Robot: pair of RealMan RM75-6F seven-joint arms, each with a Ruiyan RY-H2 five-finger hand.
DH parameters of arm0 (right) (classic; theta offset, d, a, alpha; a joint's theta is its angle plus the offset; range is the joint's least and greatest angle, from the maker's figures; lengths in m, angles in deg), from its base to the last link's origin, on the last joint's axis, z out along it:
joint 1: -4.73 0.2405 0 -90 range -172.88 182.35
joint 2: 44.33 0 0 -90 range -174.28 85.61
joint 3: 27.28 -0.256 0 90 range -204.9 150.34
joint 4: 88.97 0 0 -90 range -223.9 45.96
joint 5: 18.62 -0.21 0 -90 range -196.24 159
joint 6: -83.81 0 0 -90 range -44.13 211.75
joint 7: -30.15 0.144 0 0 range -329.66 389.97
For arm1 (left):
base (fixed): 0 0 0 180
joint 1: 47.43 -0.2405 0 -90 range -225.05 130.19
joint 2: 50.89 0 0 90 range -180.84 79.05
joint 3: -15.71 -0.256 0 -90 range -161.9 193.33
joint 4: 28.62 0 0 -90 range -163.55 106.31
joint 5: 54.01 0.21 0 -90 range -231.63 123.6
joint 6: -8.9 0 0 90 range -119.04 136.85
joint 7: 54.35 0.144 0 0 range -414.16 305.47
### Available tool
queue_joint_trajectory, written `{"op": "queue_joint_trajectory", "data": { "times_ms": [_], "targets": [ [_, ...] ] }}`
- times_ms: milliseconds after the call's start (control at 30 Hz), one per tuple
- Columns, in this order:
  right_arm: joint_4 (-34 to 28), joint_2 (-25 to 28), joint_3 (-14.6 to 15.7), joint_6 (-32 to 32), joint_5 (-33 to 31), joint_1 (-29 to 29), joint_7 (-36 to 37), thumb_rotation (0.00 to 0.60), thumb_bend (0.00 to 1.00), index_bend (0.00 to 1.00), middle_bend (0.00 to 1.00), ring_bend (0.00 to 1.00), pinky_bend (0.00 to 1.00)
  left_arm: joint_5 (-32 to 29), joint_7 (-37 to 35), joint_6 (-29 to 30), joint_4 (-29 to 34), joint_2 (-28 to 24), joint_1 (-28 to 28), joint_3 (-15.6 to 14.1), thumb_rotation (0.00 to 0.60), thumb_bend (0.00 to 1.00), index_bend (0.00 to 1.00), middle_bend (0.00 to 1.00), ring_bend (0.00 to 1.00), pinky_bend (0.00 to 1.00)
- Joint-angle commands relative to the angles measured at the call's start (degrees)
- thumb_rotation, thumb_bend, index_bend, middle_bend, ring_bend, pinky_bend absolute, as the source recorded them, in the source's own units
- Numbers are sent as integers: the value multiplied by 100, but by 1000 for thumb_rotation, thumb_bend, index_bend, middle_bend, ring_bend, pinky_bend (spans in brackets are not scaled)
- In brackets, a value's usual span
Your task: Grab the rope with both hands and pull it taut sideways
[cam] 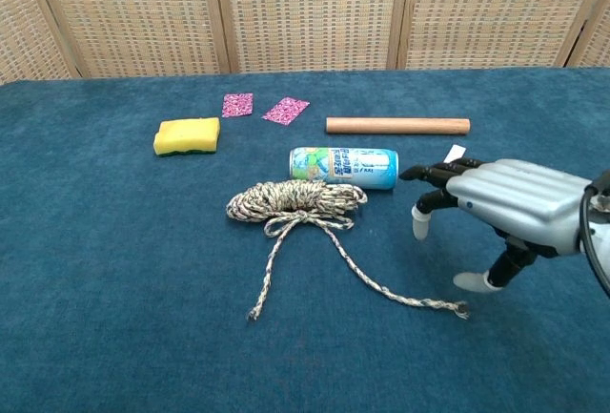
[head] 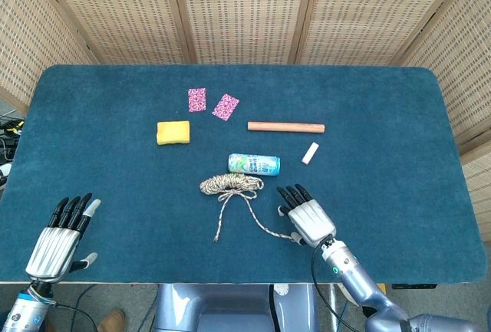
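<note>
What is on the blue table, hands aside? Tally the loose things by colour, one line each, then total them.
Pink: 2, patterned cards
Yellow: 1, sponge
Brown: 1, wooden rod
White: 1, small block
Blue-green: 1, can
Beige speckled: 1, rope
Total: 7

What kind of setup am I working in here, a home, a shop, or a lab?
Most likely a lab test station: a table covered in blue felt, woven screen panels closing it off behind, and unrelated practice items laid out, such as a rope, a sponge and a can.
</note>
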Motion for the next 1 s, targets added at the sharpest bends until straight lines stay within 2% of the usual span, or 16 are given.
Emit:
{"op": "queue_joint_trajectory", "data": {
  "times_ms": [33,267,467,1000],
  "targets": [
    [-19,-68,-117,-23,-177,44,-4,600,258,379,0,0,0,-2,4,-4,1,0,4,0,600,0,0,0,0,0],
    [-380,-79,-157,215,-961,138,-233,600,266,405,0,0,0,-12,14,-18,4,3,14,-4,600,0,0,0,0,0],
    [-586,-325,-79,55,-1689,95,-464,600,277,417,0,0,0,-30,-7,-20,2,-6,19,0,600,0,0,0,0,0],
    [-167,-721,166,-323,-1743,40,-380,600,291,450,0,0,0,-69,75,-41,1,28,30,-1,600,0,0,0,0,0]
  ]
}}
